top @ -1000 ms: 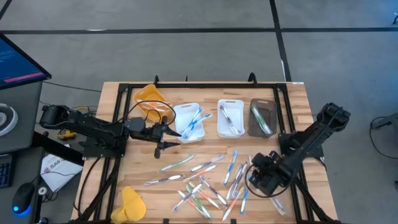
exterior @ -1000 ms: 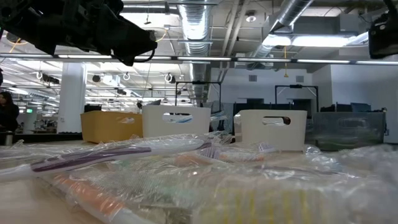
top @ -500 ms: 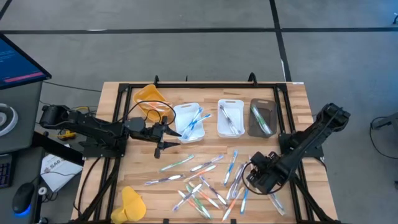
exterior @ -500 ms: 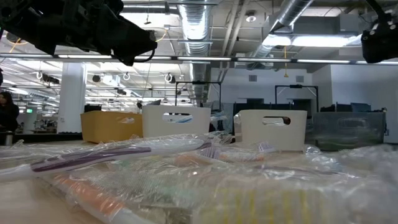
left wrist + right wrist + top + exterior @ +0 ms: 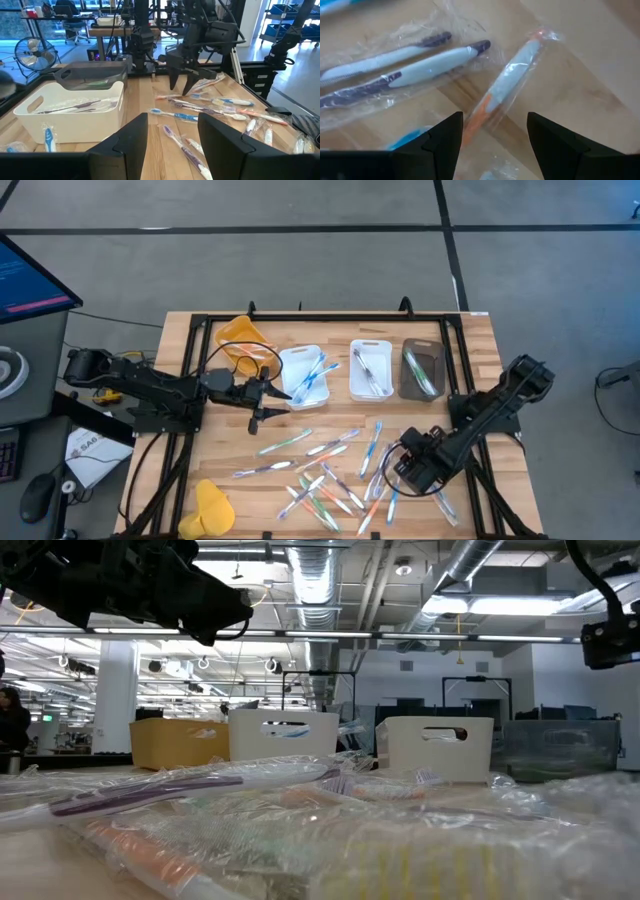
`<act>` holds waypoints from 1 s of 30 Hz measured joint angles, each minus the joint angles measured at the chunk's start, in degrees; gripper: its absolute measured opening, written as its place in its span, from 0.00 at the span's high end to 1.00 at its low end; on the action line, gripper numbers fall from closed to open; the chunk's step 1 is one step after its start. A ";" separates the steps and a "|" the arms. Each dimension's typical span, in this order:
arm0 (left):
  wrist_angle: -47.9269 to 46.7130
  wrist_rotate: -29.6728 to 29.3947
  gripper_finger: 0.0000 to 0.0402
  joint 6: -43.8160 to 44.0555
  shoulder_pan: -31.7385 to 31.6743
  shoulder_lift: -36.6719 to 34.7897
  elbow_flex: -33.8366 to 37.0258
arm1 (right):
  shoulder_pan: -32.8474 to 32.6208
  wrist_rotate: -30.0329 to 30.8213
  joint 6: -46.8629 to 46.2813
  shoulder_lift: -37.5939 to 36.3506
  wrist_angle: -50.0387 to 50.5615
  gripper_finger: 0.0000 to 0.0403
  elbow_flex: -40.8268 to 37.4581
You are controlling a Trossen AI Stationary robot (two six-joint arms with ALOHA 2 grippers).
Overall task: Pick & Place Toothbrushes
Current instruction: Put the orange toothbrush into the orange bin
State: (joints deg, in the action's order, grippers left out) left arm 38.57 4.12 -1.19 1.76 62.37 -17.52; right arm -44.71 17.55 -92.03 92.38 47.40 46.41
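Note:
Several wrapped toothbrushes (image 5: 335, 470) lie scattered on the wooden table's near middle. My right gripper (image 5: 392, 470) points down over their right end. It is open and nothing is in it. In its wrist view an orange-and-grey toothbrush (image 5: 506, 92) in clear wrap lies on the wood below the gap between the fingers (image 5: 495, 145), with two blue-grey ones (image 5: 405, 67) beside it. My left gripper (image 5: 282, 394) hangs level and open at the left white tray (image 5: 303, 375), which holds blue toothbrushes. The left wrist view shows its open fingers (image 5: 172, 140) and the right gripper (image 5: 186, 75) farther off.
Along the far side stand a yellow tray (image 5: 243, 340), two white trays, the second (image 5: 370, 368) with grey brushes, and a dark tray (image 5: 422, 370) with green ones. A yellow object (image 5: 212, 508) lies at the near left corner. A black frame (image 5: 190, 380) borders the table.
My right gripper has come down toward the toothbrushes at the right end of the pile and shifted slightly toward the table's left, staying open. The left arm has kept still.

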 joint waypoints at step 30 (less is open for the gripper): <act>0.02 0.00 0.58 0.00 0.00 0.02 -0.02 | 3.96 -2.88 1.17 3.85 -3.57 0.82 0.20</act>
State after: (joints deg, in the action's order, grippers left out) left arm 38.59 4.12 -1.19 1.76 62.39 -17.54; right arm -40.75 14.68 -90.85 96.23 43.83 46.61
